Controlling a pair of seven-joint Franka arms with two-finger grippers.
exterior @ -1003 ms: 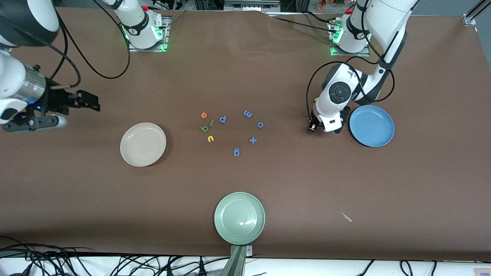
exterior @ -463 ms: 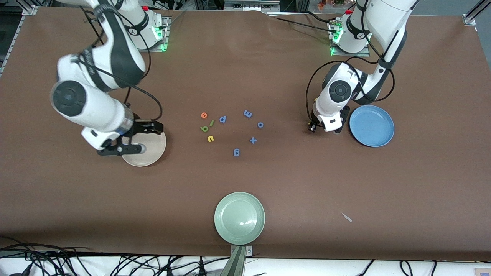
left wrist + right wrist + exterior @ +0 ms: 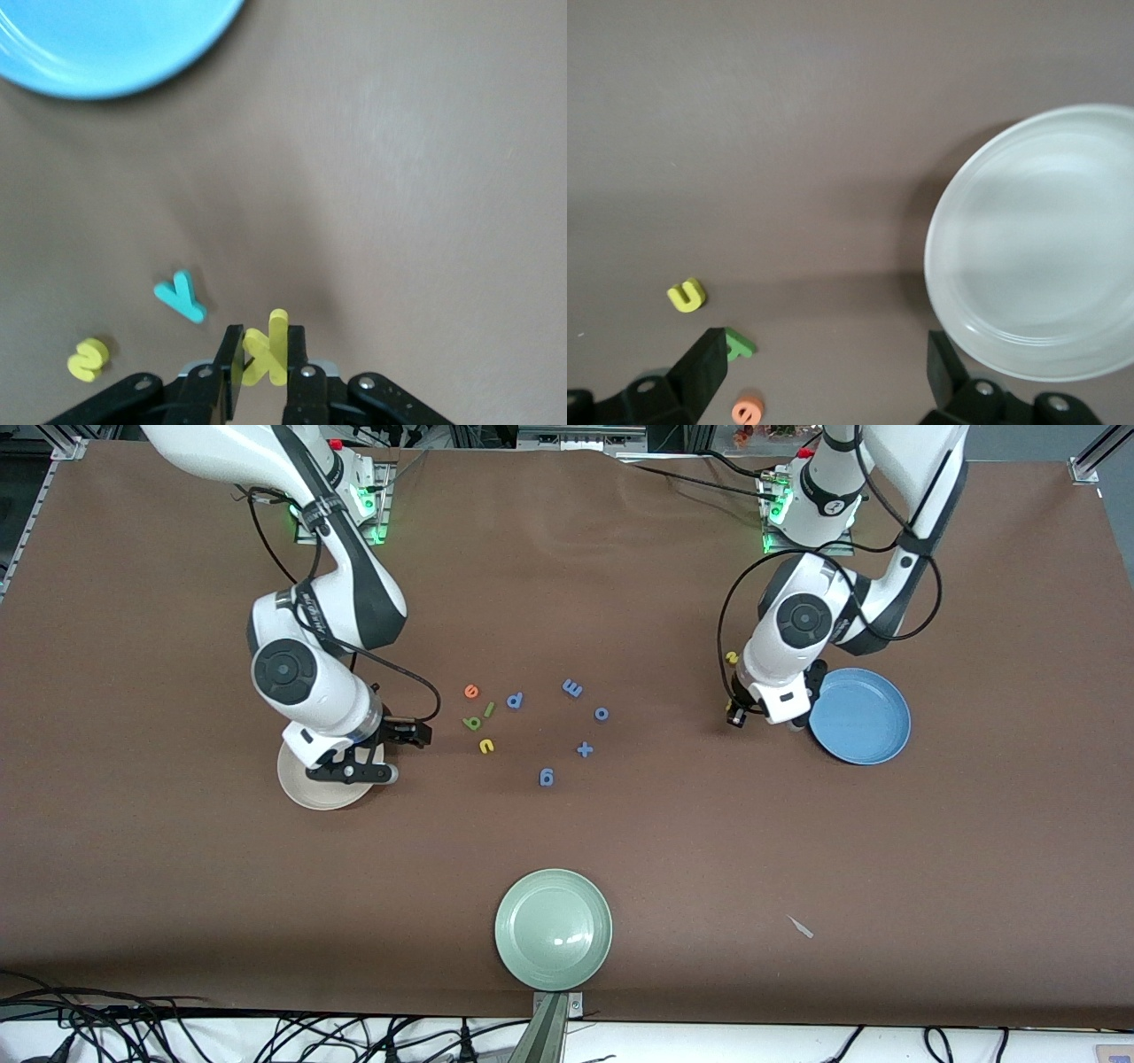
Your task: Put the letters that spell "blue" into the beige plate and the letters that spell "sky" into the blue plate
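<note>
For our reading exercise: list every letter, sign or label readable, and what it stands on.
Foam pieces on the table:
"e": orange
"b": green
"l": green
"u": yellow
"p": blue
"m": blue
"o": blue
"+": blue
"g": blue
"s": yellow
"y": teal
"k": yellow, held by left gripper
Arm markings: too small to read.
Right gripper: open, beside beige plate.

My bench (image 3: 638, 850) wears a matt brown covering, smooth and paper-like, with faint creases near the bases. The yellow k (image 3: 267, 350) pinched in my left tool (image 3: 263, 372) looks like soft matt foam, as do the teal y (image 3: 182, 297) and yellow s (image 3: 88, 359), while the tool's fingers (image 3: 232, 370) are dull black, likely plastic. The blue plate (image 3: 861, 717) and beige plate (image 3: 1041, 243) look smooth with a soft sheen, and the pale green plate (image 3: 553, 930) shows a glossy highlight.
</note>
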